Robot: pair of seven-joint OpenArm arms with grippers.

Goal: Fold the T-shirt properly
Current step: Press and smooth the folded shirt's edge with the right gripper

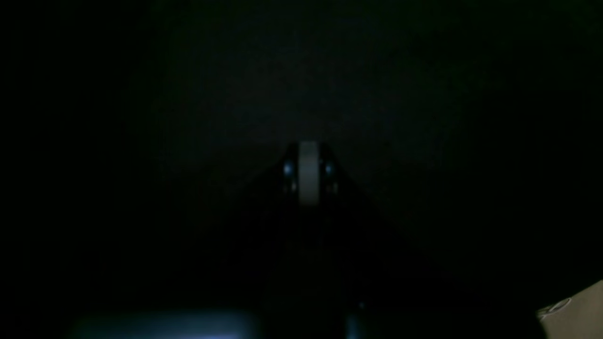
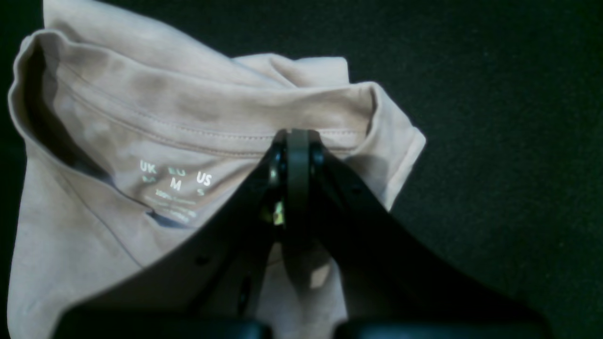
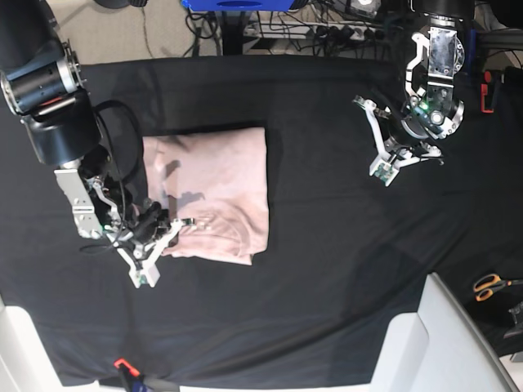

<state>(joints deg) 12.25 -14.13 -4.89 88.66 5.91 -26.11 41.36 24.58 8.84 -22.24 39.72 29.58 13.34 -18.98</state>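
— Left of centre on the black cloth (image 3: pixel 327 245) lies the T-shirt (image 3: pixel 221 184), pale pink, already doubled into a rough rectangle with the neckline end toward the near edge. Which step would you call this?

— A late fold, I'd judge. The right gripper (image 2: pixel 297 141) has its jaws pressed together on the ribbed neckline, just beside the printed size label (image 2: pixel 175 181), but it holds no part of the shirt.

— And the other arm?

— The left gripper (image 3: pixel 391 159) hangs over bare cloth well apart from the shirt, jaws closed on nothing; its own camera shows almost only darkness.

— What does the next move ask for?

— Probably smoothing the collar end with the shut jaws, low and even, so the layers beneath don't drag. The corner near the sleeve looks bunched, so it may need smoothing afterward.

— Anything else around?

— Orange-handled scissors (image 3: pixel 489 286) at the table's right edge, far from the work.
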